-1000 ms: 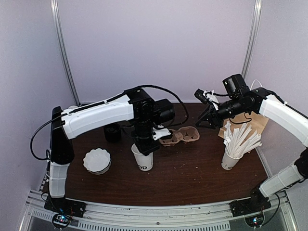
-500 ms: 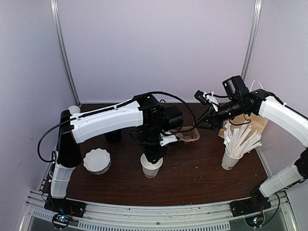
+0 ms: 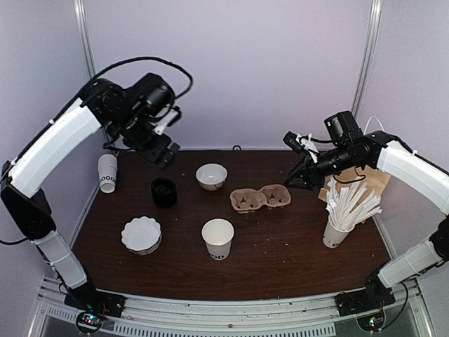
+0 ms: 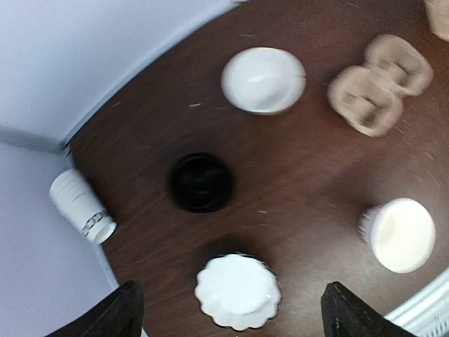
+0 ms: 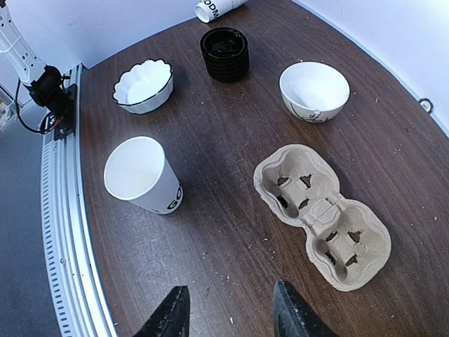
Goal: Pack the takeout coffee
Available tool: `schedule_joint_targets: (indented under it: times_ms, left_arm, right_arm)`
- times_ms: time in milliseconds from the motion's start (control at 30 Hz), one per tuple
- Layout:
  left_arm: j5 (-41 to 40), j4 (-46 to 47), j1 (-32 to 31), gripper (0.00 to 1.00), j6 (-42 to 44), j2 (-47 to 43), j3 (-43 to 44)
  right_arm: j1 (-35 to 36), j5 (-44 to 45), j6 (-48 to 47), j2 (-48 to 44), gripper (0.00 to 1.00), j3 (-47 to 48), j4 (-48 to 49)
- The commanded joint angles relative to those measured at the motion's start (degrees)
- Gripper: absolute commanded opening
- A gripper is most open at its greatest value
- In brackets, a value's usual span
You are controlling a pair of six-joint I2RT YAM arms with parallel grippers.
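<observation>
Logging state, largest first.

- Counter (image 3: pixel 280 260): dark wood, and every item sits on it.
- Left arm: high over the back-left corner. The left gripper (image 3: pixel 161 151) is spread wide and holds nothing.
- Right arm: reaches in from the right. The right gripper (image 5: pixel 228 309) hangs off the counter near the carrier's right end, fingers parted, empty.
- Pulp carrier (image 3: pixel 260 199): mid-counter, two wells, both vacant.
- Takeout coffee (image 3: pixel 217 239): upright on the counter in front of the carrier and apart from it. Its mouth is uncovered and no gripper is near.
- Black lids (image 3: pixel 163 192): a stack at back-left, well apart from the cup.

Judgement: early stage. The cup stands ready; lidding it and seating it in a carrier well both remain, neither begun. Contents of the cup: cannot tell.
</observation>
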Motion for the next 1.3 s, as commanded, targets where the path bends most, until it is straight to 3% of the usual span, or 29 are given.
schedule_joint_targets:
  times_ms: [0, 100, 233, 400, 567, 867, 1100, 1267]
  left_arm:
    - [-10.95, 8.85, 16.38, 0.95, -4.17, -7.81, -12.51]
    - [-7.29, 14.29, 28.08, 0.98, -3.27, -8.1, -17.74]
    - [-4.25, 16.39, 40.64, 0.98, -4.31, -2.3, -17.98]
    - [-0.76, 18.25, 48.22, 0.97, -4.1, 5.86, -16.65]
    - [9.35, 25.44, 54.89, 0.98, -4.1, 11.79, -17.22]
    - [14.91, 31.52, 59.52, 0.97, -3.79, 23.72, -12.11]
    - [12.21, 26.44, 59.93, 0.97, -4.83, 32.1, -1.52]
    - [12.18, 25.79, 59.98, 0.94, -6.38, 33.86, -0.54]
  right_arm:
    - [-0.3, -1.48, 0.83, -1.63, 0.44, -1.21, 1.41]
    - [-0.31, -1.43, 1.01, -2.09, 0.45, -1.76, 1.77]
    - [-0.3, -2.01, 1.6, -2.7, 0.49, -2.19, 2.02]
    - [-0.31, -2.47, 1.69, -3.19, 0.51, -2.8, 1.94]
    - [-0.25, -2.12, 1.22, -4.01, 0.54, -3.67, 1.89]
    - [-0.31, -1.58, 0.54, -4.92, 0.58, -4.65, 1.32]
    - [-0.24, -1.18, 0.01, -4.94, 0.58, -5.37, 1.21]
    - [-0.27, -0.64, -0.29, -4.84, 0.58, -5.13, 0.87]
